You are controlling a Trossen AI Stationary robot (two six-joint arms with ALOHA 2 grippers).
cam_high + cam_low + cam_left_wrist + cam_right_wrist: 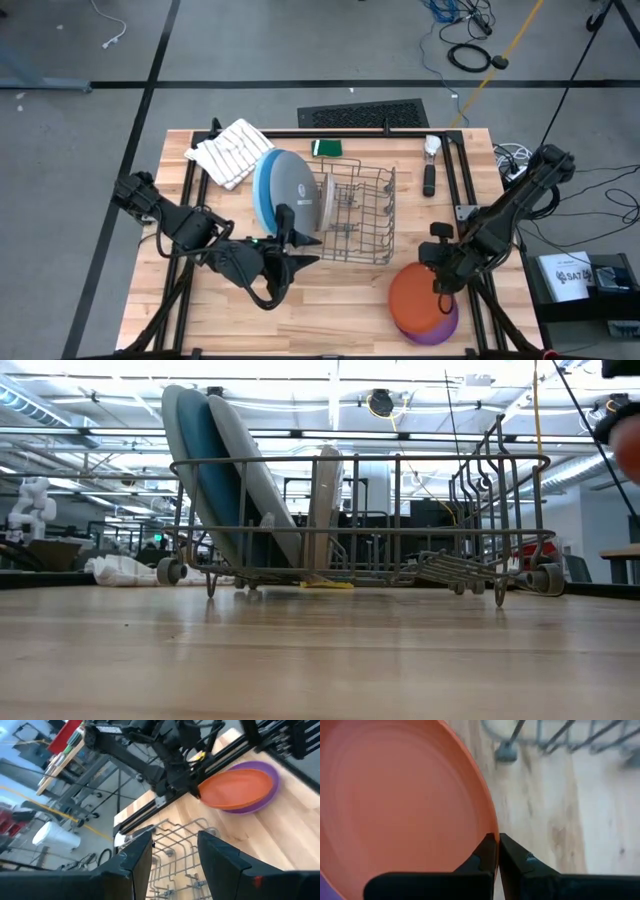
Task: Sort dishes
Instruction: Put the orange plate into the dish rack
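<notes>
Wooden table (330,290) — wire rack (362,215) holds grey plate (292,187), blue plates, off-white plate (325,198).

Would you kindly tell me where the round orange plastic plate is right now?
In the high view, the round orange plastic plate is held near the table's front right, above the purple plate, right of the wire dish rack, its rim pinched by the right pincer.

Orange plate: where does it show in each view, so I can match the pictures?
High view: orange plate lower right, above the purple plate, at the right gripper.
Low view: not identifiable.
Left wrist view: upper right, beyond the rack.
Right wrist view: fills the left side, its rim pinched by the gripper.
Shared landmark: the wire dish rack.
</notes>
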